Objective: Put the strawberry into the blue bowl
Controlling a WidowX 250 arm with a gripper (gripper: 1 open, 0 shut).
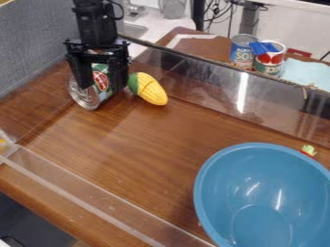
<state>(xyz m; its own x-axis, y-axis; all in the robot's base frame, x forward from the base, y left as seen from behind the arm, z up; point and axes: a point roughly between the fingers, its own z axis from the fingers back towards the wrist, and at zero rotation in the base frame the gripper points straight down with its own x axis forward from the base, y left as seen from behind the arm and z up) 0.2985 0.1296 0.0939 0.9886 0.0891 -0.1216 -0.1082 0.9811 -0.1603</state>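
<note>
Wooden table, 1 blue bowl at near right, well apart from the gripper at far left. Its fingers straddle a tipped can; whether they grip it is unclear. A sound pick-up likely needs the can centred before lifting. Its long axis is easy to read.
</note>
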